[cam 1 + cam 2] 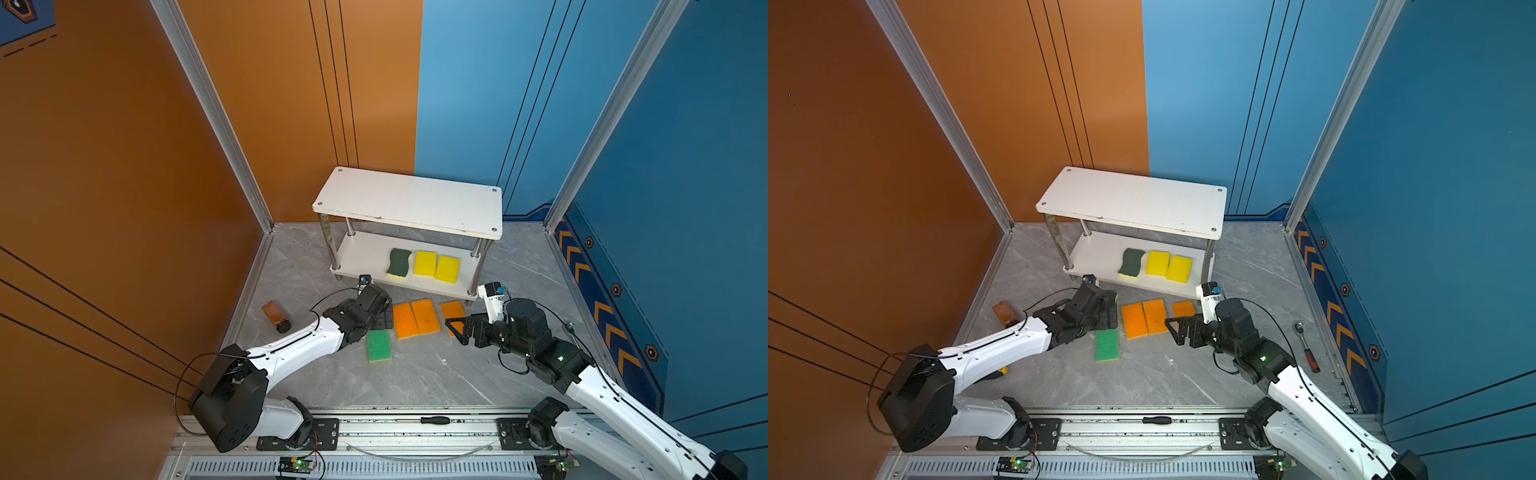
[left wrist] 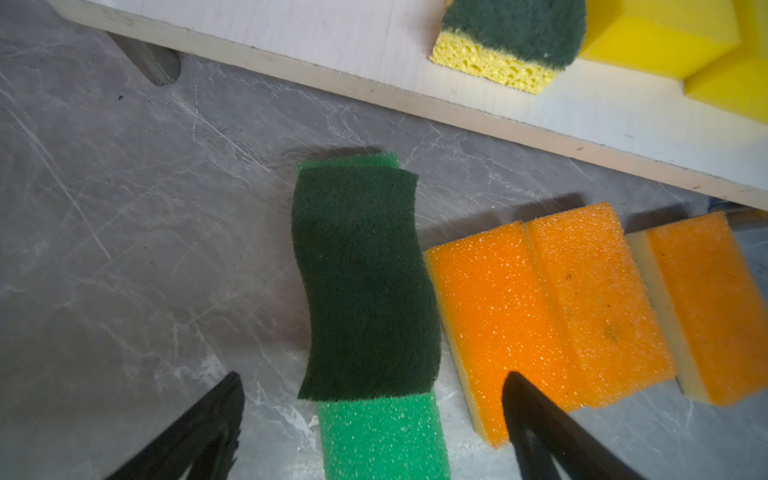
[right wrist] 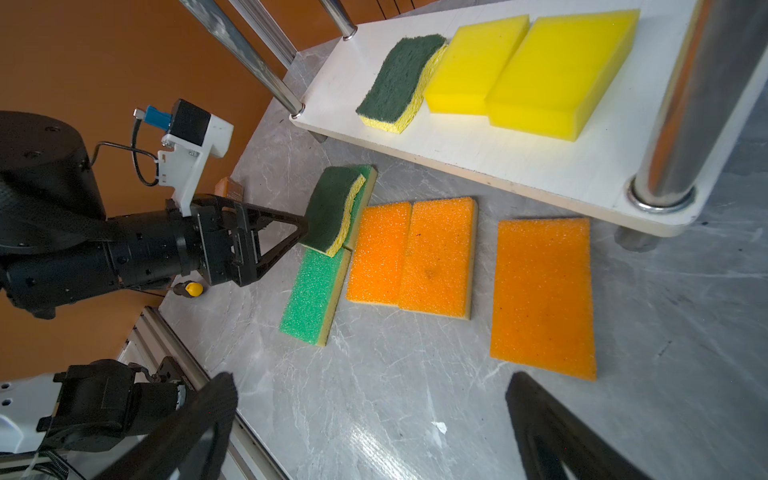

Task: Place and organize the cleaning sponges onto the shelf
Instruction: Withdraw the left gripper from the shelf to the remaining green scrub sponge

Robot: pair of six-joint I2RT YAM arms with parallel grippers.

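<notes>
Left tool (image 2: 372, 374) gapes at the tilted dark-green sponge (image 2: 365, 282)'s edge.

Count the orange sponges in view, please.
3. The first orange sponge and second orange sponge touch side by side on the table before the shelf; the third orange sponge lies apart.

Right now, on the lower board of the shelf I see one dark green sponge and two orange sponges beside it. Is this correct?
Only the colour is wrong. On the lower board, beside the dark green sponge, lie two plain yellow sponges, not orange ones; the right wrist view shows it. The orange sponges lie on the table, off the shelf.
</notes>
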